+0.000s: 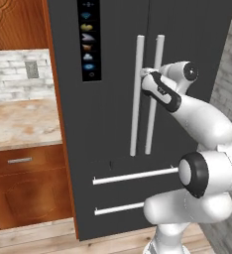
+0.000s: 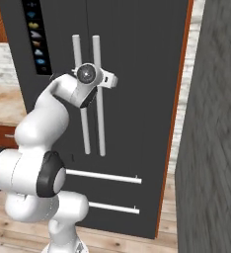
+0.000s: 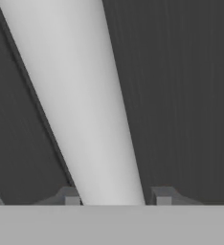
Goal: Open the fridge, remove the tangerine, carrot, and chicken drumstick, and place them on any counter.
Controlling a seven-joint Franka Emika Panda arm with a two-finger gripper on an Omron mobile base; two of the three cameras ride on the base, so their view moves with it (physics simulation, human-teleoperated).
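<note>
gripper [image 3: 113,198]: I see both fingertips [image 3: 70,196] open around the sides of a pale bar handle [image 3: 85,105], not yet clamped on it | handle: right one of the upright pair on the fridge [image 1: 113,124], doors closed | counter [image 1: 19,124]: left of the fridge, well apart from my arm

Both base views flank the arm facing the fridge [image 1: 113,124]; the hand view hugs its handle [image 3: 85,105].

White arm raised mid-frame, elbow bent, wrist reaching forward, claw [image 3: 117,197] fingertips [image 3: 72,196] open around a pale bar
</note>
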